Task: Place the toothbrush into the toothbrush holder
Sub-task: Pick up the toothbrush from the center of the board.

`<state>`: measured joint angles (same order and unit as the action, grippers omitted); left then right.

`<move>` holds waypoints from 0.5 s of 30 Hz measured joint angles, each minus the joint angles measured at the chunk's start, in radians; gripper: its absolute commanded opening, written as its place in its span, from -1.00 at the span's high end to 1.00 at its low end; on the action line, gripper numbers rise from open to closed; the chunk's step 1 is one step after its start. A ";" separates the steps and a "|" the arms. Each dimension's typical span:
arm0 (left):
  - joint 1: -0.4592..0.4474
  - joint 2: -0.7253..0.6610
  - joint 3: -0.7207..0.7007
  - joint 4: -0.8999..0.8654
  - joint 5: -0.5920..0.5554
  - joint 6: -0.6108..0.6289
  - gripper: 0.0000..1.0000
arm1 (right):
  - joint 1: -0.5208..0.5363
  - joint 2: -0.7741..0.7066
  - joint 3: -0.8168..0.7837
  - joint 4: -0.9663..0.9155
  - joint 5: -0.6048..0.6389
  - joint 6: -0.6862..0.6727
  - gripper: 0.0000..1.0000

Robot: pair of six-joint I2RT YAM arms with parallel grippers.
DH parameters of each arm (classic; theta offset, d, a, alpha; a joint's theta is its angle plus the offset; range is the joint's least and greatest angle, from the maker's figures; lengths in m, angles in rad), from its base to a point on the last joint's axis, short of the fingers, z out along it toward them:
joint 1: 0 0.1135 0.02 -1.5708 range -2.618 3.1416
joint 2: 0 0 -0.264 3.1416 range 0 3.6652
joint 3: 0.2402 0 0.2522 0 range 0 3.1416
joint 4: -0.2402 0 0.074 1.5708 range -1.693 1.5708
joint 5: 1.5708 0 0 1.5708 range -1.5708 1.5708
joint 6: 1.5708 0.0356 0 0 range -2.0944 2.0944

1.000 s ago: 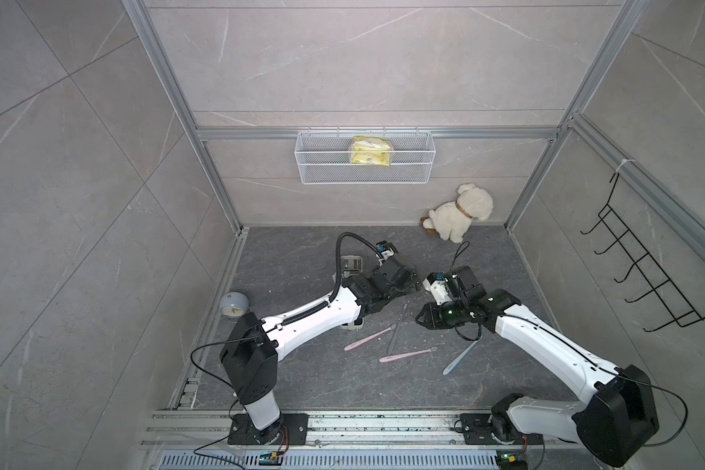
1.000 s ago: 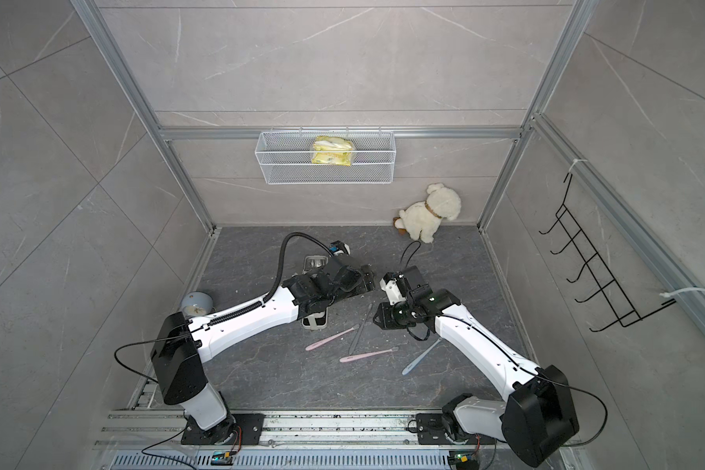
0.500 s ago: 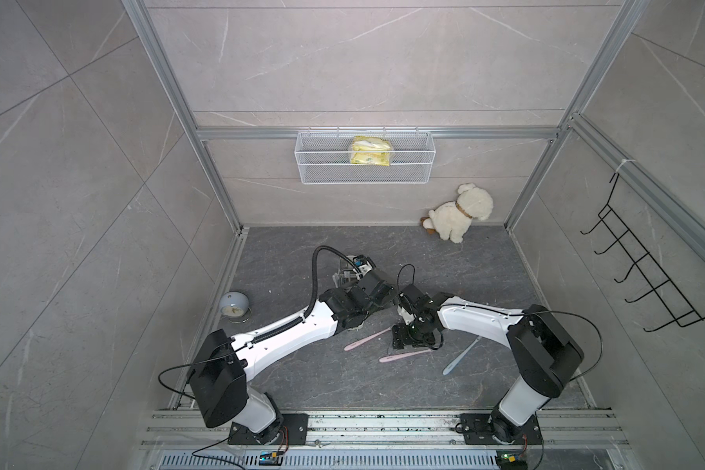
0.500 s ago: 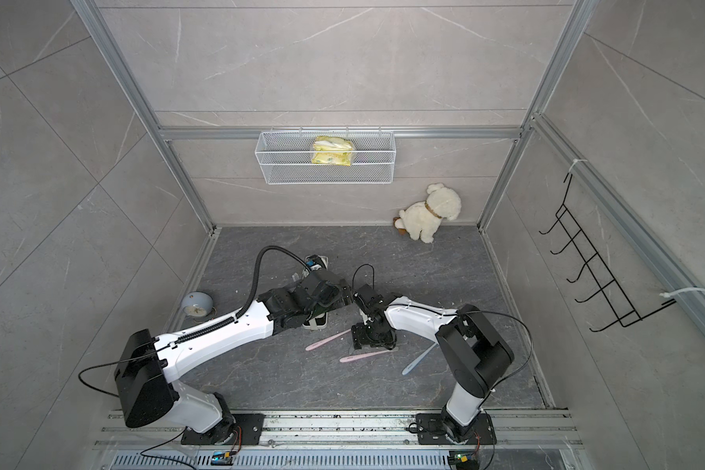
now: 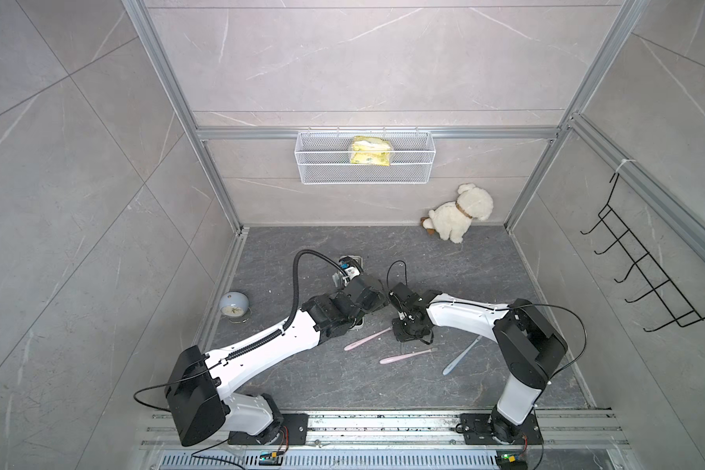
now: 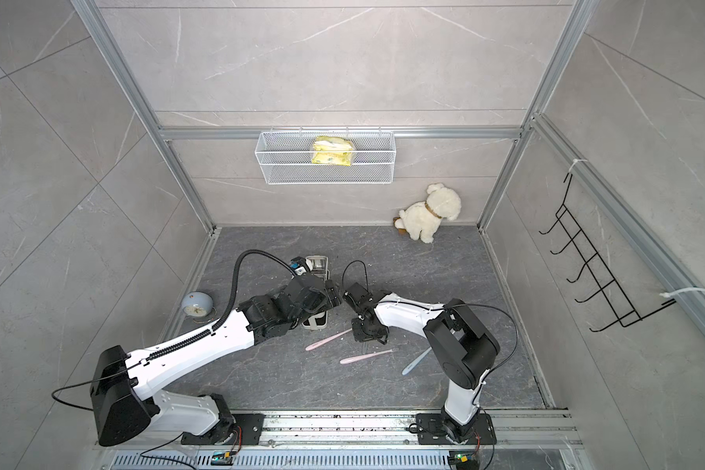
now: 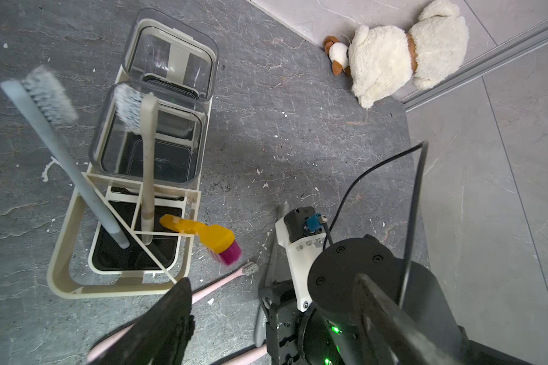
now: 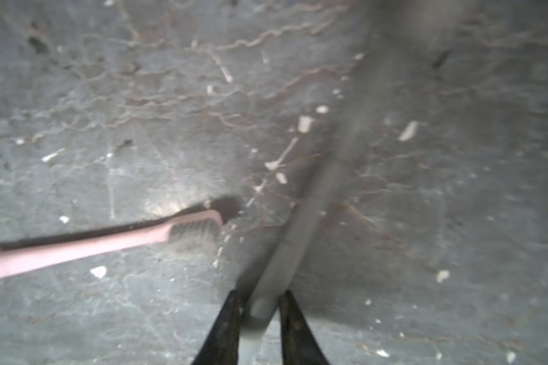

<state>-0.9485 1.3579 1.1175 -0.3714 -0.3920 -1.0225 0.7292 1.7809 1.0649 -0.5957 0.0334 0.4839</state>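
The cream toothbrush holder (image 7: 64,252) stands on the floor with two clear cups. A pale blue brush, a cream brush and a yellow-and-magenta brush stand in its near compartments. In both top views my left arm hides most of it (image 6: 316,322). My right gripper (image 8: 258,303) points down at the floor, closing on the handle of a grey toothbrush (image 8: 314,205) lying there. My left gripper (image 7: 276,316) hangs open above the floor beside the holder, holding nothing. Two pink toothbrushes (image 5: 366,338) (image 5: 408,356) and a light blue one (image 5: 460,356) lie on the floor.
A white plush dog (image 5: 460,215) sits in the back right corner. A wire basket (image 5: 365,175) holding a yellow packet hangs on the back wall. A small blue clock (image 5: 233,307) stands at the left edge. A black hook rack (image 5: 644,276) hangs on the right wall.
My right gripper has come down to the floor between the pink toothbrushes and is closing on the grey toothbrush. My left arm has drawn back slightly and stays open.
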 measured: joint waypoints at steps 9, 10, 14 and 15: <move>0.000 0.000 -0.012 0.013 0.004 -0.004 -0.61 | -0.019 -0.086 -0.080 0.031 -0.047 -0.035 0.64; 0.000 0.001 -0.012 0.013 0.005 -0.004 -0.62 | -0.019 -0.099 -0.080 0.032 -0.057 -0.036 0.66; 0.000 0.011 -0.009 0.013 0.011 -0.004 -0.62 | -0.019 -0.185 -0.080 0.031 -0.080 -0.036 0.67; 0.000 0.016 -0.007 0.014 0.014 -0.004 -0.62 | -0.019 -0.206 -0.080 0.031 -0.084 -0.036 0.67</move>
<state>-0.9482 1.3739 1.1107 -0.3573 -0.3782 -1.0267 0.7101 1.5753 0.9852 -0.5652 -0.0502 0.4480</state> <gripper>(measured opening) 0.807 0.172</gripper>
